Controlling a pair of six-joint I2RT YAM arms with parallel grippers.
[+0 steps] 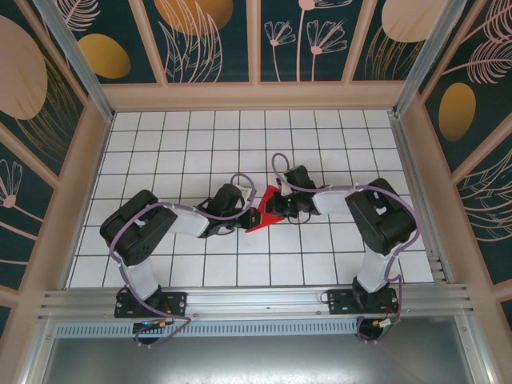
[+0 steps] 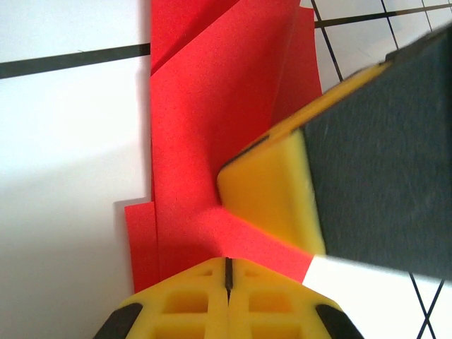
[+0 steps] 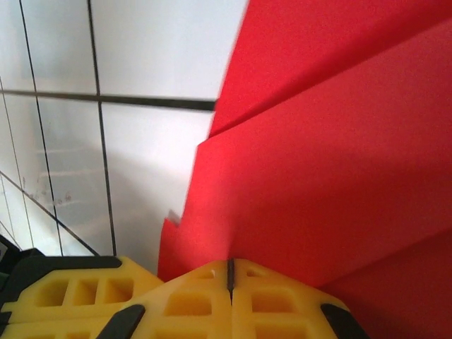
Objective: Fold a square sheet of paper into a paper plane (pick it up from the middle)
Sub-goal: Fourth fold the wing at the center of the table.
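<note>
The left claw is closed, pinching the red paper, which spreads just ahead of it over the worktop. The right claw is closed on the same paper. Several folds are made; I judge more folding is left.

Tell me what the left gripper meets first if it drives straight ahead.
The red paper, lying right at the left gripper's shut tips; just beyond it, seemingly, the right gripper's yellow finger.

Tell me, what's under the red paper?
The white tiled table shows all around the red paper. Anything right beneath its folds is covered, so I can't tell.
</note>
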